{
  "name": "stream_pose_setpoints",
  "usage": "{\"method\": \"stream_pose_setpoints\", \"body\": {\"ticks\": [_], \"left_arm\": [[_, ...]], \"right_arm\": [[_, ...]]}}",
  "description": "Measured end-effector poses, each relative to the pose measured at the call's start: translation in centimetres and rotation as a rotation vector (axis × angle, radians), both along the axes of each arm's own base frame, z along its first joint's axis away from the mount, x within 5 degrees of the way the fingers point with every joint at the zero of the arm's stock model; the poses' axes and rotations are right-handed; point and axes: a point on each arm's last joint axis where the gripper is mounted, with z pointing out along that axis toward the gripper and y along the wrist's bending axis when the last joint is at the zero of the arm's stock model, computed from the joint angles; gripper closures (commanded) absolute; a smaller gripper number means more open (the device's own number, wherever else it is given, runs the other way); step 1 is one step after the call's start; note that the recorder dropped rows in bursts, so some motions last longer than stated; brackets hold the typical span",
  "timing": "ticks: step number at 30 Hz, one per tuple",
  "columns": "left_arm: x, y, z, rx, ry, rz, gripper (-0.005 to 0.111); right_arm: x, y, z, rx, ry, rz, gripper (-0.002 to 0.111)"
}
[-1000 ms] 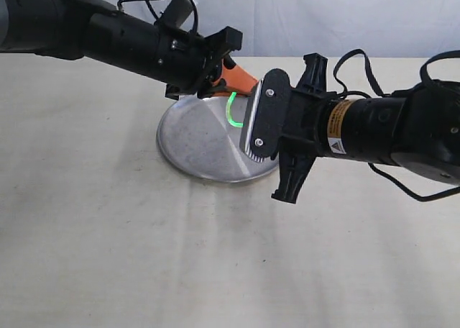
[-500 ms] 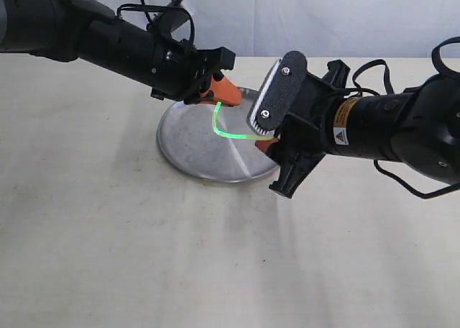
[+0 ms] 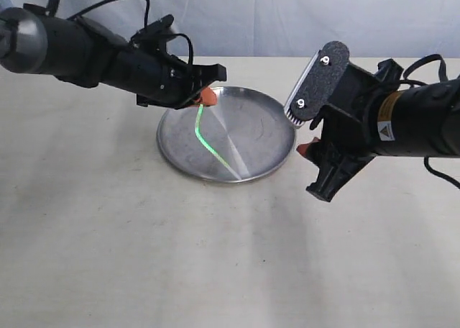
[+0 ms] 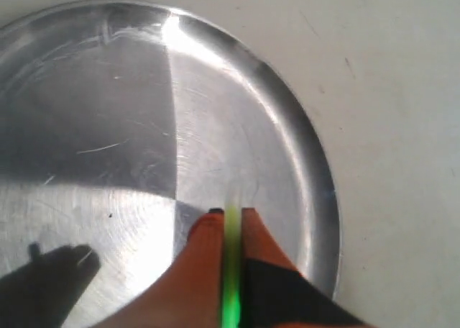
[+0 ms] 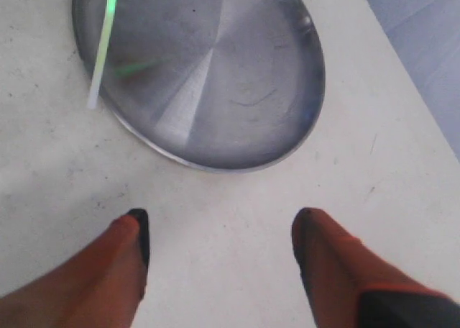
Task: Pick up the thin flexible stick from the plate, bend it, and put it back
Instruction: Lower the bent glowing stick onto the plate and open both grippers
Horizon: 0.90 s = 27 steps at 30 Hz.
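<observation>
stick [image 3: 209,143] over plate [image 3: 253,125], tip maybe touching

Blurred stick [image 4: 231,285] between left fingers [image 4: 203,267]

The plate [image 3: 259,123] is round, shallow, shiny silver and lies flat. The thin flexible stick [image 3: 209,144] glows green and slants over the plate from 10 o'clock toward 6 o'clock, its top end pinched in the left gripper [image 3: 205,98].

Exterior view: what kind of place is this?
Probably a robot lab bench, not a kitchen: a pale table, a plain backdrop, and the robot's left arm and right arm by one plate.
</observation>
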Motion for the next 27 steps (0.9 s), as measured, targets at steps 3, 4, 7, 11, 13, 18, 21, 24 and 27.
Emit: {"method": "stream_pose_setpoints", "body": {"ticks": [3,4,7,11,13,18,21,24,27], "left_arm": [[1.1,-0.5,-1.5,-0.024,0.027,0.035,0.107],[1.5,-0.7,-2.0,-0.036,0.034,0.042,0.107],[2.4,-1.1,-2.5,-0.066,0.028,0.058,0.107],[3.4,-1.3,-2.6,-0.068,-0.009,0.084,0.107],[3.7,-1.2,-2.7,-0.067,-0.018,0.099,0.107],[4.2,-0.2,-2.9,-0.102,0.013,0.116,0.094],[4.5,0.6,-2.8,-0.142,0.041,0.115,0.075],[4.6,1.1,-2.8,-0.179,0.065,0.108,0.057],[4.6,1.3,-2.8,-0.196,0.078,0.092,0.049]], "right_arm": [[-0.4,-0.2,0.9,0.035,-0.02,-0.015,0.051],[-0.5,-0.2,1.0,0.045,-0.021,-0.022,0.051],[-0.7,-0.4,1.2,0.067,-0.006,-0.053,0.051],[-1.0,-0.6,0.9,0.058,0.042,-0.091,0.051],[-1.1,-0.8,0.7,0.049,0.064,-0.107,0.051],[-1.2,-0.9,0.6,0.048,0.082,-0.12,0.051],[-1.2,-0.9,0.6,0.052,0.084,-0.123,0.051],[-1.2,-0.8,0.6,0.056,0.086,-0.126,0.051],[-1.2,-0.8,0.6,0.058,0.086,-0.128,0.051]]}}
